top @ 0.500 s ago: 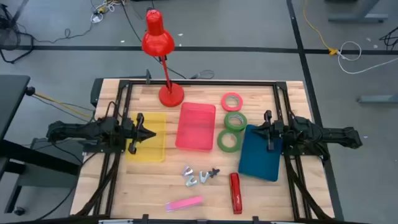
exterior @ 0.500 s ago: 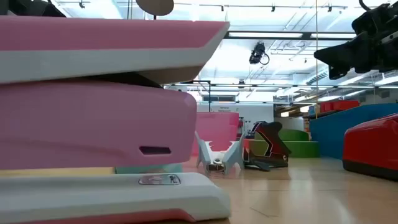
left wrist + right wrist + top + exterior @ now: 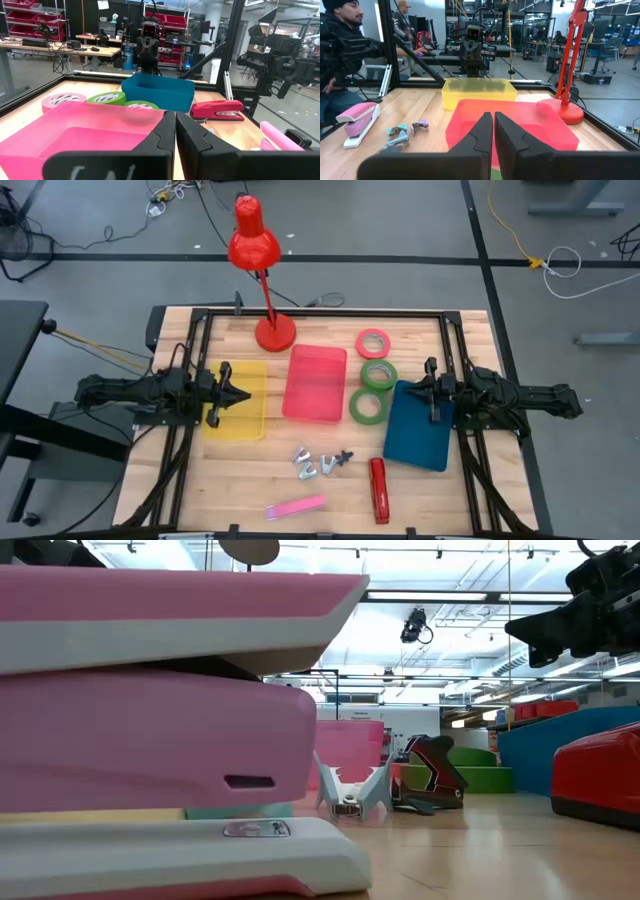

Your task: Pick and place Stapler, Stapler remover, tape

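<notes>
1. Nothing has moved; left gripper (image 3: 243, 396) over yellow tray (image 3: 250, 420) and right gripper (image 3: 404, 388) over blue tray (image 3: 415, 442) stay closed, empty.
2. Red stapler (image 3: 378, 489) lies lengthwise toward the table's front edge, beside staple removers (image 3: 318, 463); pink stapler (image 3: 296, 507) lies crosswise.
3. Tape rolls (image 3: 372, 375) sit between red tray (image 3: 315, 383) and blue tray; lamp (image 3: 258, 260) behind.

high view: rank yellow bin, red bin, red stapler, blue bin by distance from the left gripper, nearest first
Left gripper, shut, at the table's left side:
1. Yellow bin – directly under the gripper.
2. Red bin – mid-table, next bin toward the right arm.
3. Red stapler – front edge, right of centre.
4. Blue bin – right side, beneath the right gripper.
Stapler and blue bin are fairly close in distance.
</notes>
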